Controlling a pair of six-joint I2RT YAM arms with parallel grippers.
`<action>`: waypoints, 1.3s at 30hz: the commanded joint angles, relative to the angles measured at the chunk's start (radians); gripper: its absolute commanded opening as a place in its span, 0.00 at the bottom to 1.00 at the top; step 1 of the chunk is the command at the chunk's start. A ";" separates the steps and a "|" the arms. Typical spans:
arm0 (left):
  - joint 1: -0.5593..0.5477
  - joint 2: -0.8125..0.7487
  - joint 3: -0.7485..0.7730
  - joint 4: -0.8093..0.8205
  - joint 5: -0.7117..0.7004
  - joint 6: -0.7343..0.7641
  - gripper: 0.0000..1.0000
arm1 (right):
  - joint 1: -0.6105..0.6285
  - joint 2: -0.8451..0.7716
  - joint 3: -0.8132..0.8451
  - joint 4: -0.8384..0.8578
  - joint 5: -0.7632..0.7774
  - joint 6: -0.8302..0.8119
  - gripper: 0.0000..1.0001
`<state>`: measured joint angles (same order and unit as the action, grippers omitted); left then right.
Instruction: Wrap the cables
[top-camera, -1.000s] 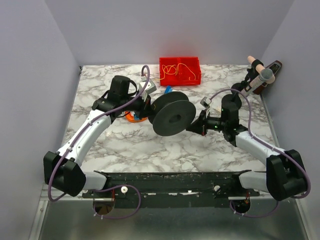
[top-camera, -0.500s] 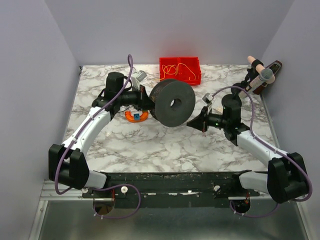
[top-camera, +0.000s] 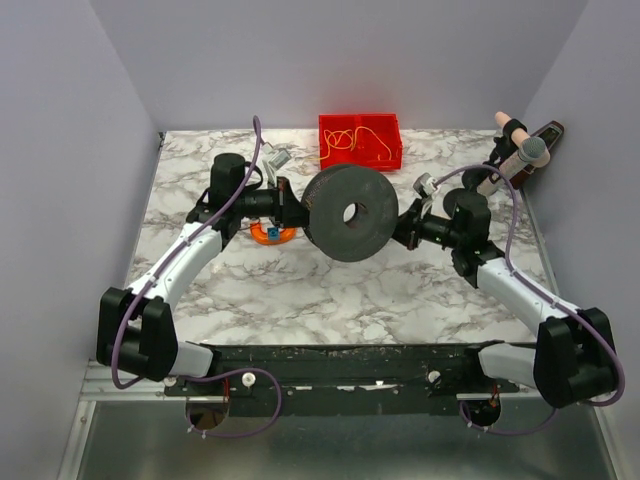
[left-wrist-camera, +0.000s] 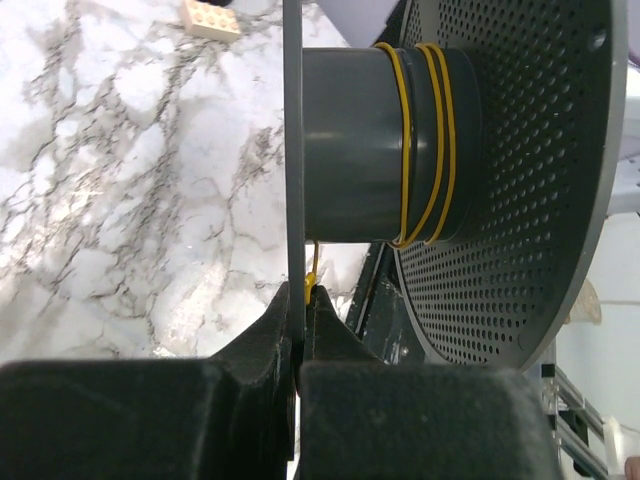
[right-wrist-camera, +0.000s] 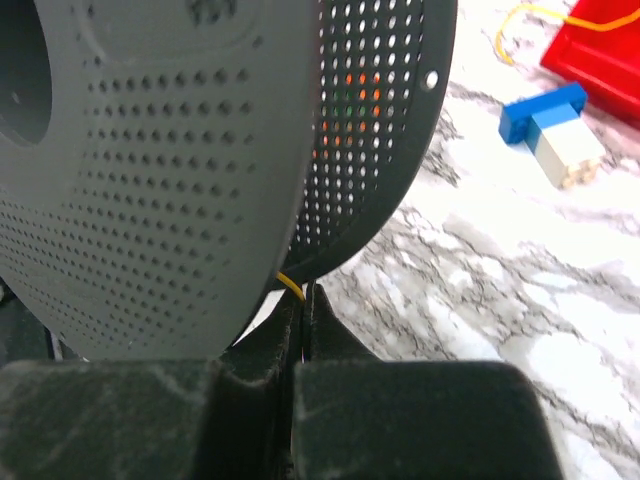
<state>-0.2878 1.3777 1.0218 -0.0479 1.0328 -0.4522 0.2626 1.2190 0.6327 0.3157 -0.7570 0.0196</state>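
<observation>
A dark grey perforated spool (top-camera: 350, 212) is held in the air between the two arms, its holed face turned up toward the top camera. My left gripper (top-camera: 295, 208) is shut on the thin edge of one flange (left-wrist-camera: 293, 180), and a short bit of yellow cable (left-wrist-camera: 311, 278) shows at the fingertips (left-wrist-camera: 303, 298). A few turns of yellow cable (left-wrist-camera: 425, 150) lie round the hub. My right gripper (top-camera: 402, 228) is shut on a yellow cable strand (right-wrist-camera: 290, 284) just below the spool's rim (right-wrist-camera: 380, 180). More loose cable (top-camera: 345, 140) lies in the red bin.
The red bin (top-camera: 360, 142) stands at the back middle and shows in the right wrist view (right-wrist-camera: 600, 40). An orange and blue piece (top-camera: 270, 233) lies under the left wrist. A blue and white brick (right-wrist-camera: 555, 130) and a beige brick (left-wrist-camera: 210, 20) lie on the marble. Handled tools (top-camera: 520, 150) stand at the back right.
The spool has been lifted and turned so its holed face points at the camera. The right gripper moved up and back to the spool's right rim. The left gripper stayed on the flange.
</observation>
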 joint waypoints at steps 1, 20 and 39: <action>-0.008 -0.068 -0.002 0.112 0.153 0.000 0.00 | -0.062 0.039 0.041 0.117 -0.203 0.086 0.03; -0.165 -0.025 0.281 -0.774 -0.207 1.161 0.00 | -0.040 0.028 0.258 -0.449 -0.325 -0.260 0.01; -0.485 0.067 0.218 -0.447 -1.219 1.328 0.00 | 0.109 0.315 0.461 -0.504 0.134 0.083 0.01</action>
<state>-0.7082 1.4010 1.3186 -0.6788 0.1486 0.7769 0.3458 1.4773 1.0096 -0.2401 -0.7357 -0.0895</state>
